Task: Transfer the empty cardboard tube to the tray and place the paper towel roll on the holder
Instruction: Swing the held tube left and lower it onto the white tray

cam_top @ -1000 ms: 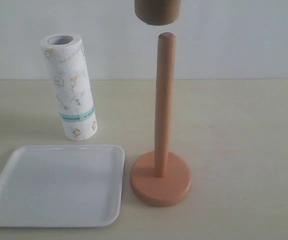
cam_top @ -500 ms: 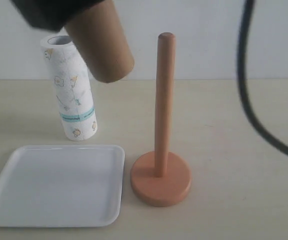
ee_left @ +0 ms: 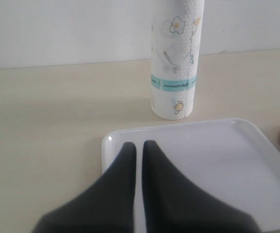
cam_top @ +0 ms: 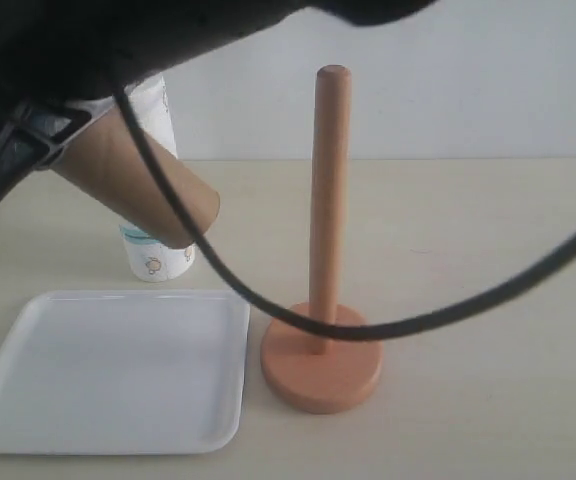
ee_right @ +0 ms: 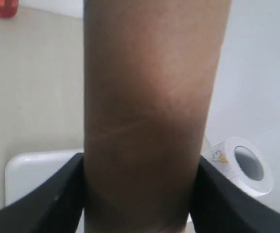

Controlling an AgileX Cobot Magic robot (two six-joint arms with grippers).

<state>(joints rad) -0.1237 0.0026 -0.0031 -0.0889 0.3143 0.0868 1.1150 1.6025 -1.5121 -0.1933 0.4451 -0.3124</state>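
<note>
Cardboard tube [cam_top: 113, 175] slanted, open end angled down toward tray [cam_top: 118, 370].

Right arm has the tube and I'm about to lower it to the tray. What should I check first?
1. Right gripper clamping the cardboard tube: ok, a finger on each side.
2. Tube level for laying down: not ok, tilted.
3. Tray free of objects: ok.
4. Left gripper out of the drop path: cannot tell; it is shut, with the tray beyond it in its wrist view.
5. Paper towel roll upright: ok.
6. Cable clear of the holder: cannot tell.
</note>
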